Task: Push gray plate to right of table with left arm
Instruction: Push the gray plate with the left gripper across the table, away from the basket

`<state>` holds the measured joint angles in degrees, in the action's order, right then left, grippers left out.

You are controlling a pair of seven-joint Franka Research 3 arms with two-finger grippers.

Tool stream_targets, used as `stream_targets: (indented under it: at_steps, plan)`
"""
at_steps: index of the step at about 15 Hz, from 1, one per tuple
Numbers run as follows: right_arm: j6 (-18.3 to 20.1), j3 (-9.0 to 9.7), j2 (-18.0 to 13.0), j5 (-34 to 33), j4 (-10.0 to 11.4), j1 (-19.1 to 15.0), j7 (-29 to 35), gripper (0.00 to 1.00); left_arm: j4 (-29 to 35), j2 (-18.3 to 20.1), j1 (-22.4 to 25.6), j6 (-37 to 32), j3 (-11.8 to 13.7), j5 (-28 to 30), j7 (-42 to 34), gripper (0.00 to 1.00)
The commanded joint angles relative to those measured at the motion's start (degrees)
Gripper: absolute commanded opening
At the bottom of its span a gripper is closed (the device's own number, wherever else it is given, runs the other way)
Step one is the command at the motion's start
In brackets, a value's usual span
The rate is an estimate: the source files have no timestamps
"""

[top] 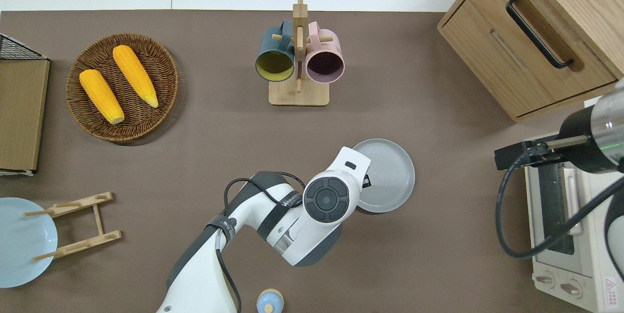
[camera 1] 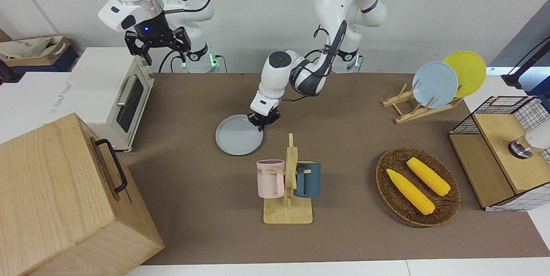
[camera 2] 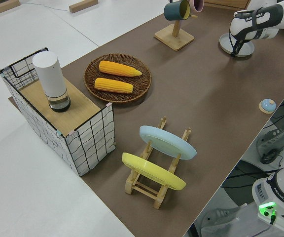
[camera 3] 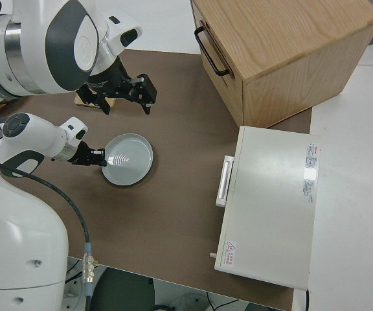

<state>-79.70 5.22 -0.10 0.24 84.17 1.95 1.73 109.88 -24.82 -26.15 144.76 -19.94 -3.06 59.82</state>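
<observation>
Plain pale wall [camera 1: 266, 13] at the robots' end of the room, evenly lit. White floor [camera 2: 58, 197] around the counter. Large wooden cabinet [camera 1: 64, 198] with a black handle at the right arm's end. White toaster oven [camera 1: 116, 91] beside it, nearer to the robots. Wire-grid crate [camera 2: 78, 133] with a wooden shelf at the left arm's end. Cardboard box [camera 1: 34, 48] holding a bag, off near the wall.

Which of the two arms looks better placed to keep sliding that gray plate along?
The left. Its end effector is already down at the gray plate's rim, on the edge toward the left arm's end. The right arm is parked.
</observation>
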Motion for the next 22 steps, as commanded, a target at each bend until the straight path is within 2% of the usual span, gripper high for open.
stream_targets:
  at_steps: [1, 2, 5, 8, 13, 17, 22]
  plan:
    - [0.7, 0.32, -0.4, 0.5, 0.0, -0.6, -0.1, 0.983, -1.1, -1.5, -0.9, 0.2, 0.9, -1.4, 0.9, 0.60]
    - [0.7, 0.23, -0.4, 0.5, -0.1, -0.6, -0.1, 0.983, -1.1, -1.5, -0.6, 0.2, 1.0, -1.5, 0.7, 0.99]
    - [0.7, 0.32, -0.4, 0.5, -0.1, -0.6, -0.1, 0.983, -1.0, -0.1, 0.4, -1.5, 1.1, -1.3, -1.2, 0.99]
    - [0.7, 0.32, -0.4, 0.5, -0.1, -0.6, -0.1, 0.983, -1.0, 2.8, 3.9, -7.0, 0.3, -0.1, -5.8, 0.99]
    - [0.7, 0.32, -0.4, 0.5, -0.1, -0.6, -0.1, 0.983, -0.9, 12.4, 13.7, -21.9, 0.6, 11.8, -26.5, 0.99]
    - [0.7, 0.32, -0.4, 0.5, 0.0, -0.6, -0.1, 0.983, -1.0, 18.0, 21.9, -31.9, 1.0, 12.1, -37.9, 0.99]
    - [0.7, 0.32, -0.4, 0.5, -0.1, -0.6, -0.1, 0.983, -1.2, 23.7, 29.8, -39.9, 1.3, 9.7, -49.5, 0.99]
